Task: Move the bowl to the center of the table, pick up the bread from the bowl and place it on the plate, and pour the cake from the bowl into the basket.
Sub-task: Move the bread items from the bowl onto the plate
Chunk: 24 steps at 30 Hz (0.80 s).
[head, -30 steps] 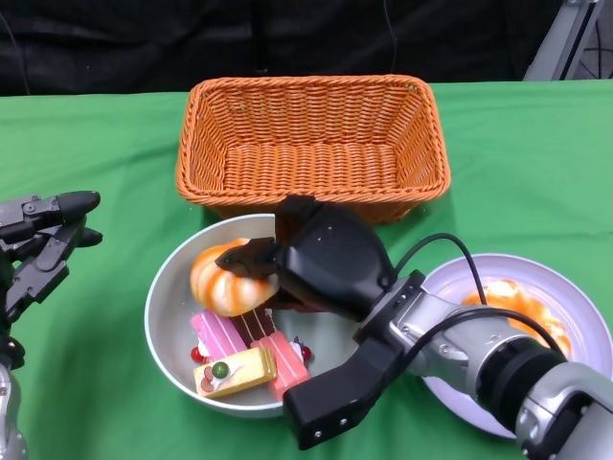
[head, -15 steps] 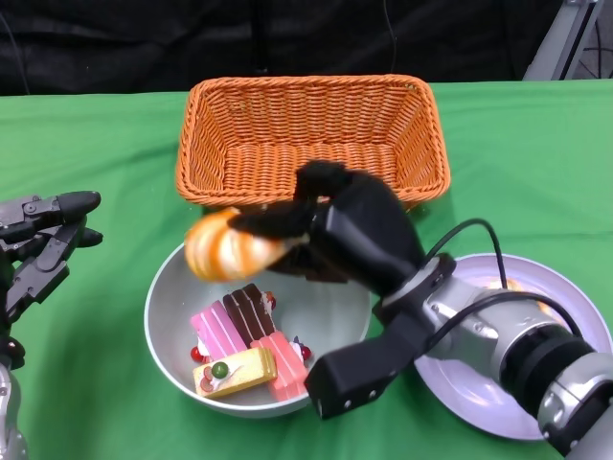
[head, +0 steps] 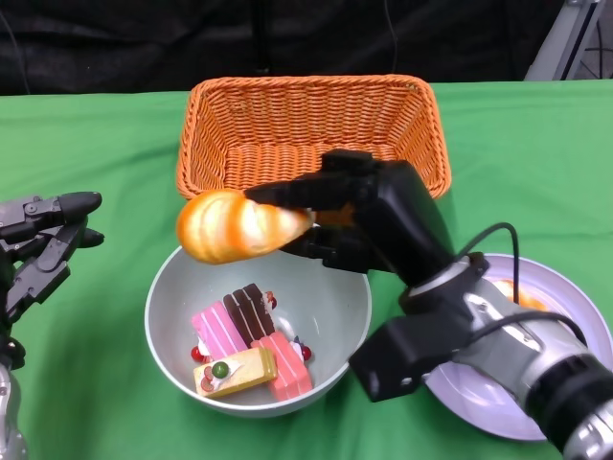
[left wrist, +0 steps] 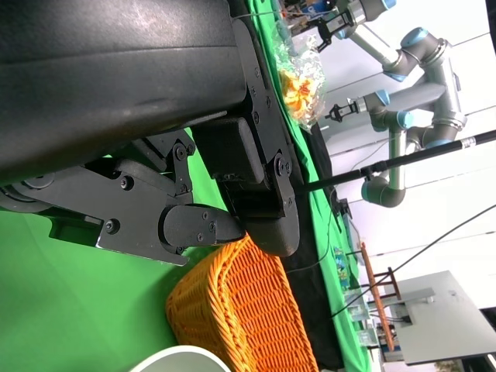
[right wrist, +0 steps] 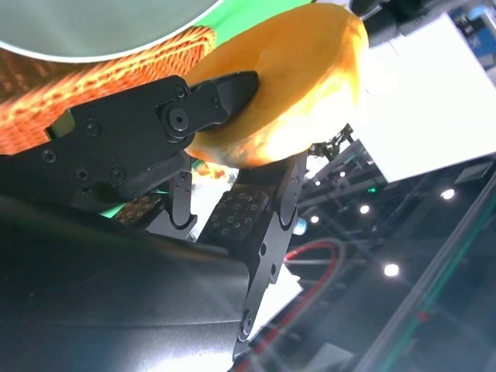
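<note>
My right hand [head: 369, 222] grips the golden bread [head: 235, 226] and holds it in the air above the far left rim of the grey bowl [head: 172, 287]. The right wrist view shows the bread [right wrist: 291, 93] pinched between black fingers [right wrist: 194, 108]. Several cake slices [head: 244, 350], pink, brown and yellow, lie inside the bowl. The orange wicker basket [head: 311, 144] stands just behind the bowl. The white plate [head: 560, 307] lies at the right, partly hidden by my right forearm. My left hand [head: 38, 244] hovers to the left of the bowl, fingers apart, holding nothing.
Green cloth [head: 86, 144] covers the table. The left wrist view shows the basket [left wrist: 232, 314], a bag of snacks [left wrist: 302, 74] farther along the table, and robot arms [left wrist: 403, 54] beyond it. Something orange [head: 517, 297] lies on the plate.
My right hand has lifted the bread out of the bowl, up and slightly right, with the forearm swinging right. The left hand has not moved.
</note>
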{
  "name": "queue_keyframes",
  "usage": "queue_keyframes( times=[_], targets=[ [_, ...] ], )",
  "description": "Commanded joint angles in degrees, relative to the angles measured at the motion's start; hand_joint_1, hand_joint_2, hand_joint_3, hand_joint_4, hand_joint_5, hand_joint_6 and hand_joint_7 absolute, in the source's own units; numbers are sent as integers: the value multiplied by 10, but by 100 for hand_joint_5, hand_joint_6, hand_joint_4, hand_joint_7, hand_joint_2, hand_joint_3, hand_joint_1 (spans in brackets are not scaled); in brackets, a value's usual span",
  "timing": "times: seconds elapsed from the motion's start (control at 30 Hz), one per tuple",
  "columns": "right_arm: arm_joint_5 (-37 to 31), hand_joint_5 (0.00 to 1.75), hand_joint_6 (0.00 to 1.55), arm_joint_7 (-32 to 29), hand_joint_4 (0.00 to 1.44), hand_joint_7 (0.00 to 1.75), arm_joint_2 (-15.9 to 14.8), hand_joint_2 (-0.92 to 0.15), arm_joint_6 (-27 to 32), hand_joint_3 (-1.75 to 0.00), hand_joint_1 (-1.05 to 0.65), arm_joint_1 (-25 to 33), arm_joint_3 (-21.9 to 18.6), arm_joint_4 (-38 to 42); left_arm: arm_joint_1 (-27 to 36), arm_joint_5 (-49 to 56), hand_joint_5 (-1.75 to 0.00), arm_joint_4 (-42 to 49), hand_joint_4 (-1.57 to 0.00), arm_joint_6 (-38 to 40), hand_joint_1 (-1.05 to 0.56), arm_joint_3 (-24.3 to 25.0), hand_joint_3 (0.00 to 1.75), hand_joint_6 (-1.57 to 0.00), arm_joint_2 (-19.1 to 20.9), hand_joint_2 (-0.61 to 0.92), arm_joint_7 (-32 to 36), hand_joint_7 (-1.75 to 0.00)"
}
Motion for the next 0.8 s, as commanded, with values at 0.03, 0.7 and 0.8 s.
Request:
queue_keyframes(
  times=[0.03,0.7,0.8],
  targets=[
    [54,103,123,59,87,4,-15,-88,6,-1,-12,44,-34,-72,-1,-12,-92,-3,-84,8,-7,7,36,-123,9,92,-8,-1],
    [174,146,118,237,77,16,-49,-92,164,-5,-8,255,-193,-367,-8,-17,-92,3,-83,21,-6,7,37,-121,14,92,-11,0],
    [194,139,114,255,76,24,-48,-92,191,-4,-9,269,-212,-387,-8,-14,-92,3,-83,22,-5,6,36,-121,15,92,-7,-1]
  ],
)
